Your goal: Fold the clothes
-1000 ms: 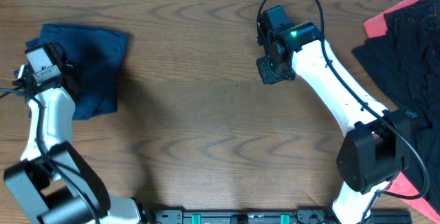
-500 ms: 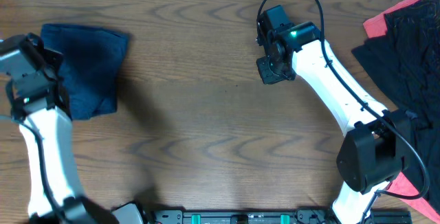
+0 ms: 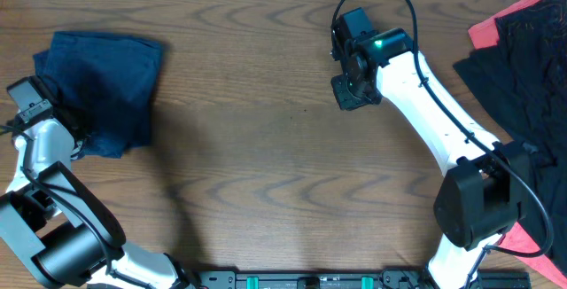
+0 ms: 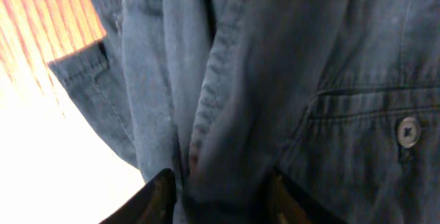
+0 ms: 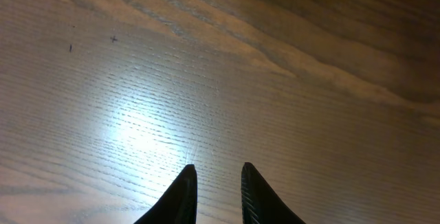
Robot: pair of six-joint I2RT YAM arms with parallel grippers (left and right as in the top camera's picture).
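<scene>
Your left gripper (image 4: 223, 196) sits low on the navy shorts (image 3: 111, 85), its jaws parted and straddling a ridge of bunched cloth. Nothing in the wrist view shows them pinched shut on it, so count it as not yet held. Just beyond the fingers you can see a stitched hem running up the ridge. Off to one side there is a pocket seam with a button (image 4: 410, 132). From overhead, the shorts lie in a rough folded block at the far left of the table (image 3: 257, 165), with the left arm at their near left corner. This cloth looks soft and floppy with some body, so it will likely sag and drag rather than lift flat. I would take it at a hemmed edge or corner, where the layers are thick enough to bite. I would not take it mid-panel, where a single layer may slide out. Your right gripper (image 5: 215, 186) hovers over bare wood near the middle back of the table, well apart from any garment. Its jaws are drawn in to a narrow gap and hold nothing. Farther out, at the right edge, the black clothes (image 3: 532, 67) lie heaped over a red one (image 3: 492, 30), unfolded and tangled together. You will probably have to peel them apart one at a time.
</scene>
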